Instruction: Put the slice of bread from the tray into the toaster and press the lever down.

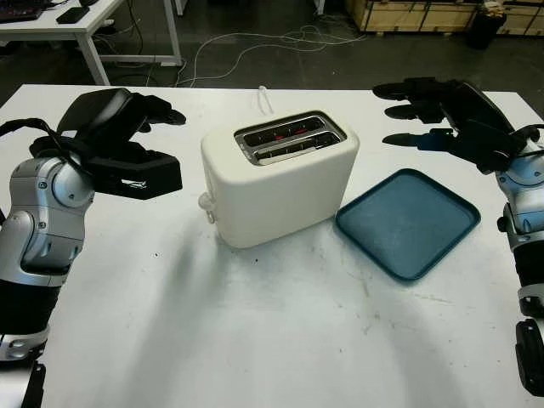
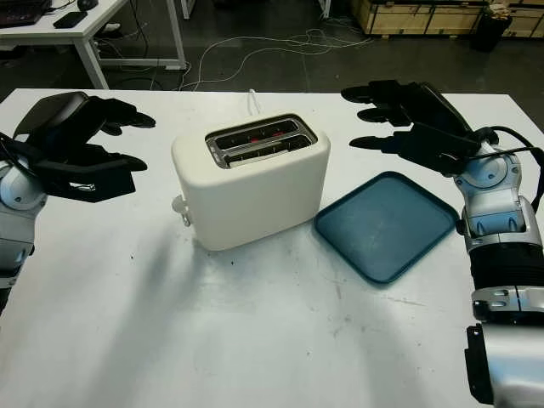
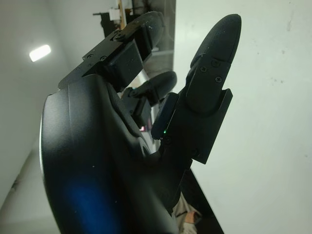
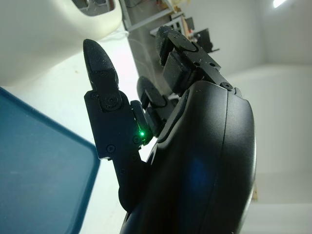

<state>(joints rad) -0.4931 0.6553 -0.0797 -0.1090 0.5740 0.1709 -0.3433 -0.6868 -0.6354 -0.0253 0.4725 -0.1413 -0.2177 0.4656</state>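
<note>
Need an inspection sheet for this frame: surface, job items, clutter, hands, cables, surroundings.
Surface: white table, scuffed, with small dark marks.
Job's things: cream toaster at the table's middle, a little red showing in the far slot only, no bread visible in them; its lever knob is on the end facing the left hand. Blue tray beside the toaster, its corner touching it, nothing on it. No bread slice seen.
Clutter: nothing seen.
Hands: left hand open, above the table beside the toaster; right hand open, above the table behind the tray.
Cables: toaster's white cord runs off the far edge; cables on the floor.
Surroundings: another desk and wooden crates behind.
</note>
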